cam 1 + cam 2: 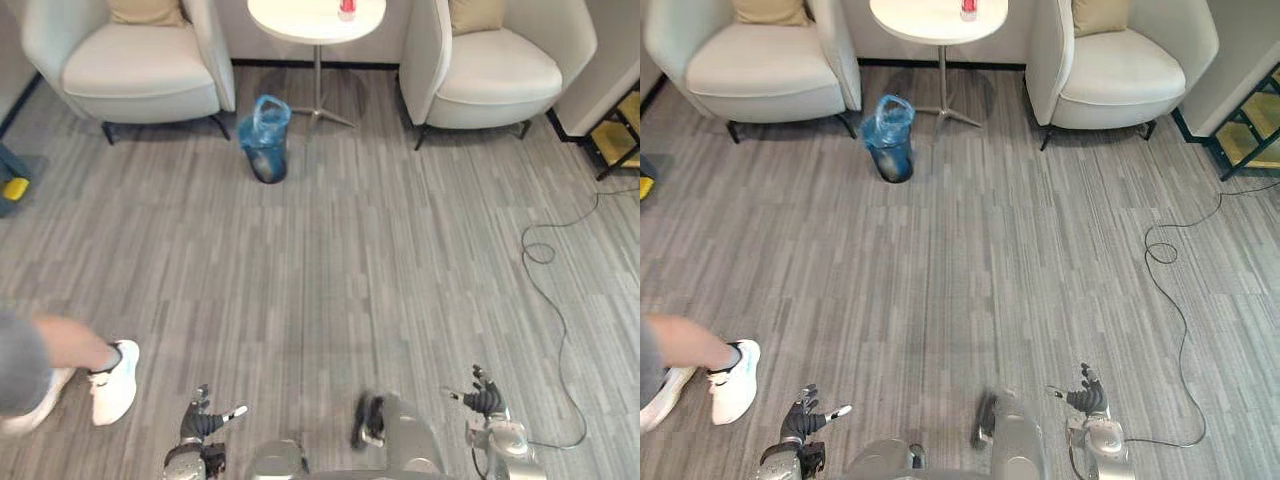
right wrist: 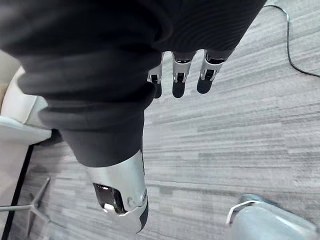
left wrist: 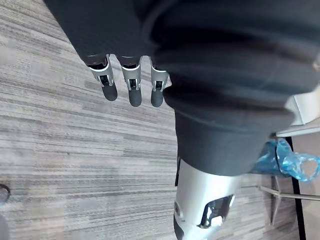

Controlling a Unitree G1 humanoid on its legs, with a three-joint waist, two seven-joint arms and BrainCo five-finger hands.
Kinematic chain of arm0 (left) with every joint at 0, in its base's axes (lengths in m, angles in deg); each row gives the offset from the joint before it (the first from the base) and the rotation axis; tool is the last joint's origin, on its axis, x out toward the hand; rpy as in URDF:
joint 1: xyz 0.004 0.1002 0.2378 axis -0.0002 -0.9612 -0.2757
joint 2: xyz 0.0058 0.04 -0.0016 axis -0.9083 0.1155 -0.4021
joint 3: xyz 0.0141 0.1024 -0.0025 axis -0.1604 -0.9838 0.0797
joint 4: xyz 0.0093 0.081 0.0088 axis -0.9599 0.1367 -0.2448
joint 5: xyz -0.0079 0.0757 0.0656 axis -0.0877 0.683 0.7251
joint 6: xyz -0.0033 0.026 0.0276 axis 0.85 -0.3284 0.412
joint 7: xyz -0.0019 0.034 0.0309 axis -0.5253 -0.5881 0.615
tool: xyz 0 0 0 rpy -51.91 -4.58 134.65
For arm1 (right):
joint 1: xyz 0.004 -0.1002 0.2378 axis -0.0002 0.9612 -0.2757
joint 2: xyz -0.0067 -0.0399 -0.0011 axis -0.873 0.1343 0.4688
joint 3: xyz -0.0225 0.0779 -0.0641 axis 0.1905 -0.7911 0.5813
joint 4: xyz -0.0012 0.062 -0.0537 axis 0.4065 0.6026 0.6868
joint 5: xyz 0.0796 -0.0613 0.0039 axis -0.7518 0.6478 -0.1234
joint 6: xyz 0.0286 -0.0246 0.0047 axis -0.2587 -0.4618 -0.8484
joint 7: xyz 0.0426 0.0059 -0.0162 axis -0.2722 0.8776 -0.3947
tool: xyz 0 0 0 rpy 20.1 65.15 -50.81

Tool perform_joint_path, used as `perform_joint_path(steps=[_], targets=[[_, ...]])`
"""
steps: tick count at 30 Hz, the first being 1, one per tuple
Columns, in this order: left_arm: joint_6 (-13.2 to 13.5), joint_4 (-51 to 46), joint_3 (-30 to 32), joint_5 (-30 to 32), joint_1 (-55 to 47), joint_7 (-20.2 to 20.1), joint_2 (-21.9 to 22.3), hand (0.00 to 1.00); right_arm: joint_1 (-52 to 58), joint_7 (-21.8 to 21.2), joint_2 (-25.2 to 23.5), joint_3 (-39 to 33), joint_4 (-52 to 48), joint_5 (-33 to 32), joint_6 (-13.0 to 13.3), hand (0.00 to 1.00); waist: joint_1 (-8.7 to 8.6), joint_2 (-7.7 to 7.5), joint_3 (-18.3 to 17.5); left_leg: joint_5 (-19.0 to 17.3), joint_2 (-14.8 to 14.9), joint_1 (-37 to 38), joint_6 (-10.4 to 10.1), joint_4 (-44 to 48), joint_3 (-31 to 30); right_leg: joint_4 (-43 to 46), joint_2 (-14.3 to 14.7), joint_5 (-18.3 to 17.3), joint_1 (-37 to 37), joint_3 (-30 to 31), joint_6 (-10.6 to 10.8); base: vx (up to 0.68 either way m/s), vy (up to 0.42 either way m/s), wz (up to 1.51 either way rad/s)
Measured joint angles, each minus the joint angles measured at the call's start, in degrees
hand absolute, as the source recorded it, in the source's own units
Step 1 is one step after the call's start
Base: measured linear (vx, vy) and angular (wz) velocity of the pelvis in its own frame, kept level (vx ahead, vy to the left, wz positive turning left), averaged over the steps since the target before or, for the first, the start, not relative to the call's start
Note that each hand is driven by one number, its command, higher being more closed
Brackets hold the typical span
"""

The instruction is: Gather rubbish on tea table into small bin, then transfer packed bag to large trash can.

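Note:
A round white tea table [image 1: 300,20] stands at the far end between two armchairs, with a small red item [image 1: 347,9] on its top. On the floor in front of it stands the small bin with a blue bag [image 1: 265,137], also seen as the blue bag [image 3: 287,160] in the left wrist view. My left hand [image 1: 205,425] hangs low at the near left, fingers straight and holding nothing. My right hand [image 1: 485,400] hangs at the near right, likewise open and holding nothing. Both are far from the bin and the table.
Two white armchairs [image 1: 130,65] [image 1: 500,65] flank the table. A person's leg and white shoe [image 1: 115,380] stand at my near left. A thin cable [image 1: 550,290] lies on the floor at the right. A dark shelf edge [image 1: 620,135] is at the far right.

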Motion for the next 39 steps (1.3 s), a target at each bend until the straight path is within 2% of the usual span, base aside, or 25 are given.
perform_joint_path(steps=[2, 3, 5, 6, 7, 9, 11, 12, 13, 14, 15, 16, 17, 18, 20, 22, 25, 27, 28, 29, 31, 32, 35, 37, 39], targets=[[0.0, 0.1, 0.1, 0.0, 0.0, 0.0, 0.2, 0.00, -0.1, 0.0, -0.1, 0.1, -1.3, -0.1, 0.0, 0.00, 0.22, 0.68, 0.4, 6.3, 1.0, -3.9, 1.3, 10.4, -0.7, -1.6, 1.7, -2.5, 3.6, -0.4, -0.2, 0.78, -0.317, 0.02], [0.0, 0.3, 0.1, 0.0, -0.5, -0.1, 0.6, 0.00, -0.7, 0.4, -0.1, 0.5, -1.5, -0.4, 0.2, 0.00, 1.39, 1.93, 1.7, 14.2, 3.2, -9.3, 2.4, 25.8, -1.0, -7.1, 5.3, -3.7, 11.7, -0.5, -0.6, 0.78, -0.295, -0.14], [0.0, 0.1, 0.3, 0.0, -0.5, -0.1, 0.3, 0.00, -2.1, 1.1, -1.4, 1.4, -1.5, -2.4, 0.4, 0.00, 3.57, 0.41, 3.2, 8.1, 2.5, -18.2, 4.5, 40.2, 1.3, -15.7, 7.4, -3.9, 23.4, 0.9, -0.9, 0.70, -0.196, -0.13], [0.0, -0.1, 0.3, -0.1, -0.5, -0.1, 0.3, 0.00, -2.5, 1.1, -1.6, 1.9, -1.5, -2.9, 0.5, 0.00, 3.85, -0.55, 3.6, 7.0, 1.5, -20.5, 5.4, 40.6, 2.6, -18.0, 7.3, -3.9, 26.4, 1.5, -0.9, 0.83, -0.216, -0.02], [0.0, -0.6, 0.1, -0.2, -0.7, -0.1, 0.5, 0.00, -3.1, 1.1, -1.5, 2.5, -1.6, -3.8, 0.9, 0.00, 4.96, -1.70, 3.9, 6.1, -1.0, -25.6, 6.8, 38.5, 5.1, -22.5, 7.1, -3.9, 31.8, 1.9, -0.9, 0.72, -0.169, -0.09], [0.0, -1.9, 0.1, -0.3, -0.8, 0.0, 1.5, 0.00, -4.3, 1.2, -0.7, 2.5, -1.5, -4.2, 1.4, 0.00, 6.27, -1.87, 3.9, 5.8, -4.8, -32.9, 7.2, 28.3, 7.1, -26.3, 7.0, -3.9, 36.5, 3.3, -0.9, 0.79, -0.119, -0.40], [0.1, -2.5, 0.3, -0.4, -0.9, 0.0, 2.2, 0.00, -6.7, 1.5, -0.3, 2.6, -0.3, -4.4, 1.4, 0.00, 8.83, -1.60, 3.9, 10.4, -8.9, -37.1, 4.7, 5.9, 7.4, -29.1, 6.8, -4.1, 40.4, 6.2, -0.5, 0.83, 0.030, -0.91], [0.2, -3.0, 0.2, -0.5, -3.2, 0.1, 2.3, 0.00, -6.8, 2.1, -0.3, 2.5, -0.3, -4.5, 1.3, 0.00, 10.00, 0.25, 2.6, 20.9, -9.0, -36.7, 8.7, -6.6, 6.8, -29.6, 8.3, -5.3, 44.0, 9.3, 1.9, 0.83, 0.103, -0.93], [0.2, -2.9, 0.1, -0.6, -3.6, 0.2, 1.9, 0.00, -6.8, 2.2, -0.8, 2.5, 0.0, -4.5, 1.3, 0.00, 10.85, -0.75, 2.6, 23.3, -9.1, -37.1, 11.3, -2.8, 6.4, -28.4, 7.4, -6.5, 45.2, 10.7, 3.8, 0.84, 0.124, -0.62], [0.0, -2.5, 0.3, -0.6, -2.4, 0.2, 0.8, 0.00, -6.5, 2.2, -1.9, 2.3, 0.7, -4.4, 1.2, 0.00, 10.82, -4.43, 1.3, 17.8, -11.3, -38.2, 11.8, 1.7, 8.5, -23.3, 3.9, -7.0, 43.5, 11.1, 4.9, 0.66, 0.105, -0.11], [0.0, -2.8, 0.2, -0.6, -2.1, 0.2, 0.9, 0.00, -6.1, 2.2, -2.1, 1.9, 0.7, -4.4, 1.1, 0.00, 10.81, -5.46, 0.6, 15.7, -11.9, -38.1, 12.1, 3.1, 8.9, -18.1, 2.5, -6.2, 41.5, 11.6, 6.2, 0.97, 0.122, 0.07], [0.2, -3.5, -0.1, -0.6, -2.0, 0.1, 1.3, 0.00, -6.0, 2.2, -2.4, 1.6, 0.7, -4.3, 1.1, 0.00, 10.70, -5.85, 0.4, 11.4, -12.3, -36.2, 13.0, 5.8, 9.1, -6.3, 0.9, -1.3, 37.6, 13.1, 10.4, 0.82, 0.104, -0.09], [0.1, -3.4, 0.0, -0.6, -1.9, 0.1, 1.3, 0.00, -6.1, 2.1, -2.8, 1.7, 0.8, -4.3, 1.1, 0.00, 9.97, -5.75, 0.5, 8.9, -12.3, -33.4, 13.4, 6.8, 9.0, 4.4, 0.2, -0.5, 34.3, 14.5, 13.6, 0.96, 0.121, -0.22], [0.0, -3.2, 0.1, -0.6, -2.0, 0.2, 0.9, 0.00, -6.1, 2.1, -3.8, 2.1, 0.9, -3.8, 1.1, 0.00, 9.44, -5.48, 0.6, 6.2, -12.3, -26.2, 13.5, 5.5, 8.7, 19.5, -1.3, -0.7, 29.0, 13.9, 13.4, 0.74, 0.095, -0.21], [0.0, -3.2, 0.1, -0.7, -1.9, 0.3, 0.6, 0.00, -5.8, 2.1, -4.1, 2.8, 0.9, -3.4, 1.1, 0.00, 8.88, -4.71, 1.0, 5.6, -12.1, -19.4, 13.5, 2.2, 8.1, 23.7, -2.6, -1.7, 26.5, 10.6, 10.4, 0.59, 0.074, -0.11], [0.3, -3.3, 0.3, -1.3, -1.4, 0.3, 0.6, 0.00, -5.1, 2.0, -3.6, 4.1, -0.2, -3.2, 1.3, 0.00, 7.67, -2.00, 0.1, 4.4, -10.0, -9.5, 12.3, -5.3, 5.7, 20.3, -1.7, -3.9, 18.7, 4.7, 6.7, 0.61, 0.040, 0.08], [0.2, -2.7, 1.2, -1.7, -0.2, 0.3, -0.2, 0.00, -5.2, 2.0, -3.3, 4.4, 0.5, -3.1, 1.2, 0.00, 5.98, -2.00, 0.4, 3.2, -9.4, -3.9, 11.3, -8.8, 3.1, 2.1, -0.3, -3.4, 11.2, 4.7, 7.5, 0.55, -0.083, 0.51], [0.2, -2.8, 1.3, -1.7, -0.2, 0.4, -0.5, 0.00, -4.8, 2.1, -2.8, 4.2, 1.3, -2.9, 0.6, 0.00, 4.99, -2.33, 0.3, 2.0, -9.2, -1.7, 8.9, -10.1, 0.5, -16.7, 2.3, 2.2, 10.7, 8.3, 9.0, 0.46, -0.163, 0.92], [0.2, -2.6, 1.7, -1.7, -0.2, 0.5, -0.6, 0.00, -4.0, 2.2, -2.8, 3.9, 1.4, -2.0, 0.0, 0.00, 4.86, -3.12, -0.1, 0.2, -9.1, 0.2, 6.0, -9.7, -1.7, -21.3, 3.1, 12.3, 10.7, 11.2, 6.5, 0.51, -0.226, 1.02], [0.2, -2.0, 2.1, -1.7, 0.2, 0.6, -0.1, 0.00, -3.8, 2.2, -2.5, 3.9, 1.5, -1.6, -0.1, 0.00, 4.96, -2.46, -0.3, -0.1, -8.3, 0.2, 5.4, -8.3, -2.8, -19.9, 3.5, 12.9, 10.9, 10.9, 4.8, 0.55, -0.252, 0.99], [0.2, -1.9, 2.4, -1.7, -0.2, 1.5, 0.5, 0.00, -4.7, 2.1, -2.6, 4.7, 0.3, -1.1, -0.1, 0.00, 5.27, -1.30, -0.8, 2.4, -5.8, -4.9, 1.6, 3.2, -3.6, -21.9, 5.2, 11.7, 13.9, 7.5, 2.9, 0.63, -0.290, 0.56], [0.0, -1.8, 2.4, -1.7, -0.5, 1.4, 1.0, 0.00, -4.9, 2.1, -2.6, 4.9, -2.1, -1.1, 0.0, 0.00, 5.37, -0.94, -0.7, 7.0, -4.7, -9.7, 1.6, 14.4, -3.1, -24.4, 6.4, 10.9, 17.1, 6.8, 1.8, 0.63, -0.296, 0.41], [0.0, -1.9, 1.5, -1.7, -0.1, 1.3, 2.6, 0.00, -5.3, 3.2, -2.6, 4.7, -4.7, -1.2, 0.4, 0.00, 7.12, -1.65, 0.1, 4.4, -1.6, -16.7, 3.7, 25.9, 1.6, -29.0, 7.0, 10.3, 26.3, 6.7, 0.9, 0.46, -0.145, 0.24], [0.2, -2.2, 0.0, -1.7, 0.0, 1.2, 2.6, 0.00, -6.3, 3.4, -2.5, 4.4, -5.3, -1.2, 1.2, 0.00, 8.10, -2.87, 0.8, 3.8, -3.1, -20.1, 4.5, 20.6, 4.6, -31.3, 5.2, 10.2, 30.9, 6.7, 0.8, 0.38, -0.024, 0.12], [0.2, -2.3, -0.4, -1.7, -0.1, 1.2, 2.7, 0.00, -7.0, 3.5, -2.3, 3.3, -6.0, -1.2, 1.9, 0.00, 8.03, -2.54, 0.7, 5.1, -4.5, -22.5, 2.9, 7.4, 6.2, -31.7, 4.0, 9.3, 32.0, 6.5, 2.2, 0.31, 0.081, -0.09]])
